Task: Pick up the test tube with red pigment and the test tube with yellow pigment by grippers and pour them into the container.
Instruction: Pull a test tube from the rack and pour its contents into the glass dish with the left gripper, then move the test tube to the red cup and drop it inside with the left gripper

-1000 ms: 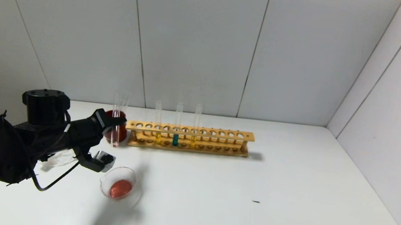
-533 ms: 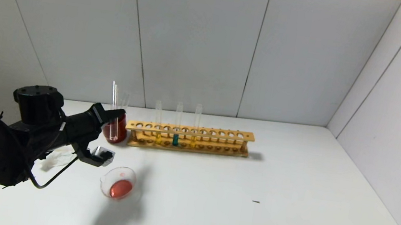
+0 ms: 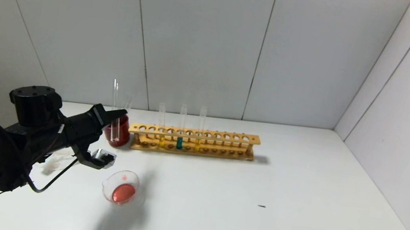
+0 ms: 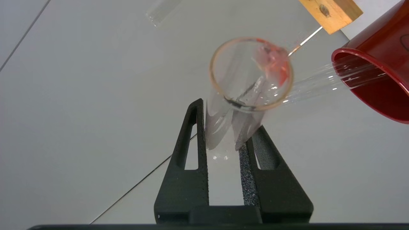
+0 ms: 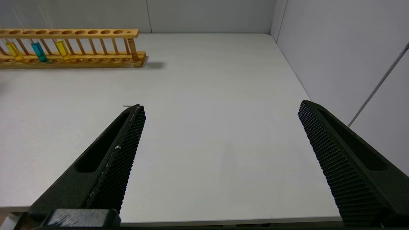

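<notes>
My left gripper point(image 3: 120, 113) is clenched on the test tube with red pigment point(image 3: 114, 109), and I hold it tipped, mouth toward the front, in front of the dark red cup point(image 3: 118, 135), just at the left end of the wooden rack point(image 3: 193, 141). In the left wrist view I look into the open mouth of this tube point(image 4: 250, 75): only a thin red film stays on the glass, so I judge it is practically empty. Another clear tube point(image 4: 322, 83) leans in the cup.

The container point(image 3: 122, 187) stands on the white table point(image 3: 276, 203), near my gripper and in front of the cup, and it has a pool of red liquid at its bottom. So the red half of the task looks done; what is left for this tube is, I think, only to put it down in the cup.

The yellow half is not started. In the rack stand 2 tubes with yellow liquid, 1 the test tube with yellow pigment point(image 3: 200, 128), and between them 1 teal tube point(image 3: 181, 127).

My right gripper point(image 5: 220, 153) waits wide open over the bare right part of the table, well apart from the rack, and holds nothing.
</notes>
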Tool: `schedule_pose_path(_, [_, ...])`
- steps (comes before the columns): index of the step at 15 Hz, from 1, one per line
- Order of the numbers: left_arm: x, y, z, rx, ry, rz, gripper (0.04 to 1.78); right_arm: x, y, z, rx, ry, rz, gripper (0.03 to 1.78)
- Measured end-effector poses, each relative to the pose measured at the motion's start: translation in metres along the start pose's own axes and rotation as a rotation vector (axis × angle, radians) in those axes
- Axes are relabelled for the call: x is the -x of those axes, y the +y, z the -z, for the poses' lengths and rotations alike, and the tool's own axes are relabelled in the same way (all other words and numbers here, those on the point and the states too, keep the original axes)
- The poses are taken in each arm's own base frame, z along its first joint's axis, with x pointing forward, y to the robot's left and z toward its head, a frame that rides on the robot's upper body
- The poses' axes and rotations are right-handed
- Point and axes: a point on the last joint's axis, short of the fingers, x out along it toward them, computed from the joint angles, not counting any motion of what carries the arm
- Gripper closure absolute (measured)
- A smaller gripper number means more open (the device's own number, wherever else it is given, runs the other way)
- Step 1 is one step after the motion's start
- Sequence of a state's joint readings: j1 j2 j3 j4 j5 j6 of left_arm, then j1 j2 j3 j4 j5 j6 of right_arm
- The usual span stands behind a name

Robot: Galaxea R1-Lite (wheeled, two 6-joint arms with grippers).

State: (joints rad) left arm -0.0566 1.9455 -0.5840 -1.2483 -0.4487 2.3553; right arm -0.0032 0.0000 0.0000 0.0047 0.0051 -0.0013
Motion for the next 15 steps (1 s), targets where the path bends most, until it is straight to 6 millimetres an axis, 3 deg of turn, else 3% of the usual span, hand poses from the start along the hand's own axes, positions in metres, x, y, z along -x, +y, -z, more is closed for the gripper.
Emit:
schedule_pose_path(4, [0.008, 0.003, 0.000, 0.116, 0.033, 0.027, 1.49, 0.000, 0.000, 0.000, 0.000, 0.000, 0.000, 0.06])
schedule_pose_path(8, [0.040, 0.015, 0.003, 0.385, 0.206, 0.108, 1.49, 0.000, 0.000, 0.000, 0.000, 0.000, 0.000, 0.06])
schedule_pose_path(12, [0.063, 0.029, 0.013, 0.781, 0.484, 0.134, 1.49, 0.000, 0.000, 0.000, 0.000, 0.000, 0.000, 0.06])
schedule_pose_path(15, [0.075, 0.031, 0.012, 1.125, 0.558, 0.108, 1.49, 0.000, 0.000, 0.000, 0.000, 0.000, 0.000, 0.06])
